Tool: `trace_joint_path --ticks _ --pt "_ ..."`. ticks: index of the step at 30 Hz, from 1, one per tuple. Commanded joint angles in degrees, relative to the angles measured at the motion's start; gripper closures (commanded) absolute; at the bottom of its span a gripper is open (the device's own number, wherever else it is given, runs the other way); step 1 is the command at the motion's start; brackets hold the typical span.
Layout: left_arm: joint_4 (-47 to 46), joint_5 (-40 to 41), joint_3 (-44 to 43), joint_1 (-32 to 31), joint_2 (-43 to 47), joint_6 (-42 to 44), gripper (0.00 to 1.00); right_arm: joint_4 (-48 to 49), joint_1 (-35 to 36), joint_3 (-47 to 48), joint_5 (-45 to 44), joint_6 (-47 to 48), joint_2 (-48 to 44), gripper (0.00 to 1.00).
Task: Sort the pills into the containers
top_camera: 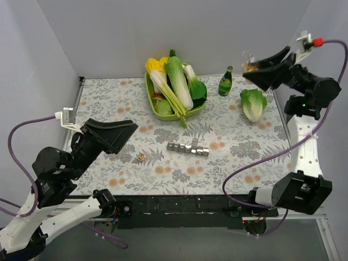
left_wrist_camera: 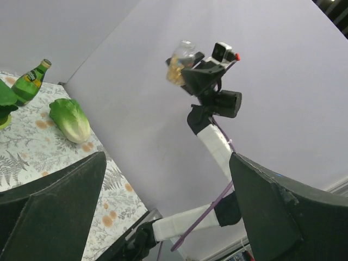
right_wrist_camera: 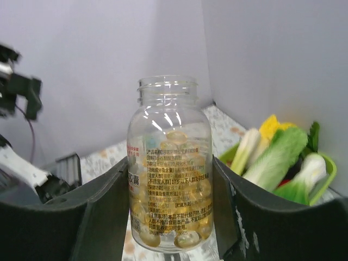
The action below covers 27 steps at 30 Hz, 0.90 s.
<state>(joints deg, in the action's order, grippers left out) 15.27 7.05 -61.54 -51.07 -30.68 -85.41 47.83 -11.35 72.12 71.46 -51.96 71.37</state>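
Pills (right_wrist_camera: 187, 239) half-hidden by label (right_wrist_camera: 163, 187) sit in bottle (right_wrist_camera: 169, 103) clamped by right end effector (right_wrist_camera: 169, 179); left end effector (left_wrist_camera: 167, 163) gapes.

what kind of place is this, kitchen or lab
Most likely a lab test cell, not a kitchen: plain white walls box in a floral-cloth table, a left arm and right arm are bolted at its near edge, and the green tray of vegetables looks staged.

Right gripper (top_camera: 253, 68) up in the upper right, clasping a clear bottle of amber pills (top_camera: 249, 61), while the silvery-grey strip of joined cube containers (top_camera: 187, 147) sits mid-frame on the floral table (top_camera: 109, 98), one small orange pill (top_camera: 141, 156) lying lower left of it.
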Motion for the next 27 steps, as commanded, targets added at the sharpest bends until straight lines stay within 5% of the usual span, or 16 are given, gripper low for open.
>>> trace_joint_path --ticks 1,7,9,11,13,17,23,24,25,27 --pt "4.3 2.3 4.2 0.2 -0.9 0.2 0.02 40.5 -1.3 14.2 -8.2 -42.2 2.8 0.89" --pt "2.8 -0.7 4.9 0.2 -2.8 0.9 0.02 43.0 -1.4 18.7 -14.2 -41.2 -10.5 0.88" --pt "2.4 -1.1 4.8 0.2 -3.4 1.5 0.02 24.2 -1.4 15.9 -15.5 -24.1 -13.9 0.88" --pt "1.8 -1.4 4.8 0.2 -3.6 1.7 0.02 11.0 -1.4 14.5 -20.0 -17.1 -13.0 0.88" --pt "1.9 -2.3 4.8 0.2 -3.7 2.1 0.02 28.7 -0.8 14.6 -20.7 -40.4 -7.5 0.89" --pt "2.8 -1.9 5.6 0.2 -2.6 2.7 0.02 38.5 0.8 15.5 -23.5 -38.4 -15.3 0.87" --pt "0.7 -3.4 7.2 0.2 -2.9 2.3 0.02 6.9 0.7 11.5 -25.6 -20.4 -18.2 0.88" --pt "0.7 -3.7 7.2 0.2 -3.1 2.3 0.02 10.7 0.7 10.1 -25.8 -25.0 -17.9 0.89" --pt "0.8 -4.1 7.0 0.2 -3.2 2.3 0.02 26.2 0.7 9.3 -26.2 -30.2 -17.6 0.88" --pt "1.0 -4.1 7.2 0.2 -3.2 2.4 0.02 34.8 0.8 11.0 -26.8 -41.1 -17.1 0.88"
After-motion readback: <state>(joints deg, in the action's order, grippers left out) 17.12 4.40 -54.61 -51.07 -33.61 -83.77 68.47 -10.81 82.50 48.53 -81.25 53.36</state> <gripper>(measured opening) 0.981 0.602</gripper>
